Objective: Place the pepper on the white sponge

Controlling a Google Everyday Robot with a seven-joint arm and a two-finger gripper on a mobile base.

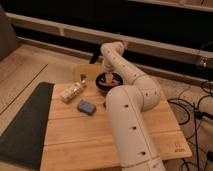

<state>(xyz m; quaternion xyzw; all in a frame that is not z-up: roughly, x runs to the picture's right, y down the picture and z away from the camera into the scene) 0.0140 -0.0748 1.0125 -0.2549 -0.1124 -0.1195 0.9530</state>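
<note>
The white sponge (86, 106) is a small pale-blue pad lying flat on the wooden table (95, 135), left of my arm. A dark bowl (101, 85) stands behind it at the table's far edge. A bit of orange-red inside the bowl looks like the pepper (112, 79), mostly hidden by my arm's end. My gripper (108, 77) reaches down into the bowl from above, at the end of the white arm that bends over from the right.
A pale bottle-like object (72, 92) lies left of the bowl. A dark block lies by my arm, mostly hidden, and a yellowish board is behind the table near the bowl. A dark mat (25, 125) borders the table's left side. Cables (192, 107) lie on the floor to the right.
</note>
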